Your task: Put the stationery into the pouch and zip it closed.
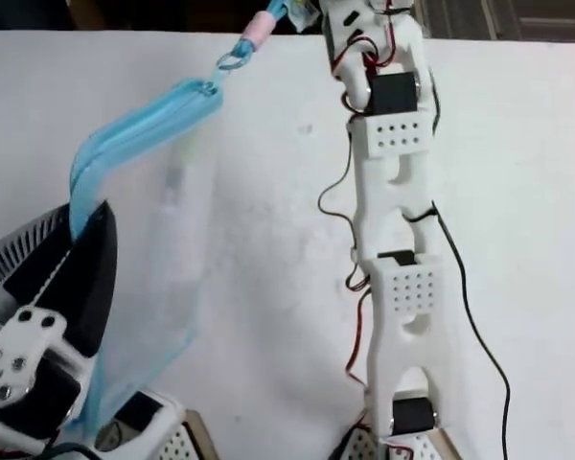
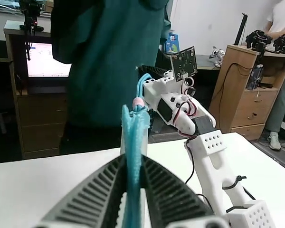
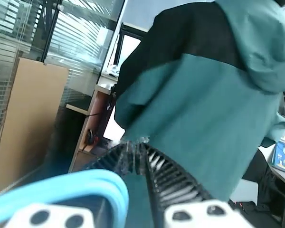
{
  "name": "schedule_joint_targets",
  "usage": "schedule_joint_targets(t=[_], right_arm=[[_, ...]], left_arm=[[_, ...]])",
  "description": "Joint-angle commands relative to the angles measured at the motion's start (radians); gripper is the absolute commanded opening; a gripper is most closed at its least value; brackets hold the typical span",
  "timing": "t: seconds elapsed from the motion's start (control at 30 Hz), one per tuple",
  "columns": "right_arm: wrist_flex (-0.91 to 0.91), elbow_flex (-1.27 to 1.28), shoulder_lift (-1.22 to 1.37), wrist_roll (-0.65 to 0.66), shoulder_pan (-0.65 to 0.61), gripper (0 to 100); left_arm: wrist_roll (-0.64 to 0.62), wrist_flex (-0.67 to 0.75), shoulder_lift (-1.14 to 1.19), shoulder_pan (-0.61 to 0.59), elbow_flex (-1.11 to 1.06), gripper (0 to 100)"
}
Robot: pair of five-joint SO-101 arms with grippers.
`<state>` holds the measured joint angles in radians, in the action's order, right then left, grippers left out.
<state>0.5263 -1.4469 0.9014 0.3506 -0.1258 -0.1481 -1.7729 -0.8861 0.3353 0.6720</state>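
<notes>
A see-through pouch with a blue zipper edge lies on the white table at the left. A pale long item shows faintly inside it. My left gripper is shut on the near end of the zipper edge. In the left wrist view its black ribbed fingers pinch the blue edge. The zipper ring with a pink and blue strap leads to the far table edge. There my right gripper holds the strap. Its fingers are shut, with a blue cord loop beside them.
The white right arm stretches across the middle of the table, with its black and red cables trailing beside it. Both arm bases stand at the near edge. A person in a teal jacket stands behind the table.
</notes>
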Motion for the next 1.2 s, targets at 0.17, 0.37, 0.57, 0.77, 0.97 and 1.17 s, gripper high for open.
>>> schedule_joint_targets(t=[0.17,0.37,0.57,0.77,0.97,1.17], right_arm=[[0.521,-0.227,-0.074,0.023,-0.119,1.8],[0.885,-0.219,-0.232,0.023,-0.229,11.1],[1.168,-0.219,-0.389,0.023,-0.325,40.7],[1.247,-0.212,-0.542,-0.012,-0.355,43.7],[1.248,-0.209,-0.704,-0.014,-0.357,35.7],[1.248,-0.207,-0.835,-0.014,-0.349,21.1]], left_arm=[[-0.006,0.184,-0.033,-0.157,-0.258,2],[-0.006,0.422,-0.033,-0.229,-0.511,2],[-0.006,0.589,-0.031,-0.229,-0.706,2],[-0.006,0.666,0.053,-0.255,-0.736,2],[-0.006,0.732,0.225,-0.338,-0.735,2],[0.109,0.825,0.317,-0.343,-0.735,2]])
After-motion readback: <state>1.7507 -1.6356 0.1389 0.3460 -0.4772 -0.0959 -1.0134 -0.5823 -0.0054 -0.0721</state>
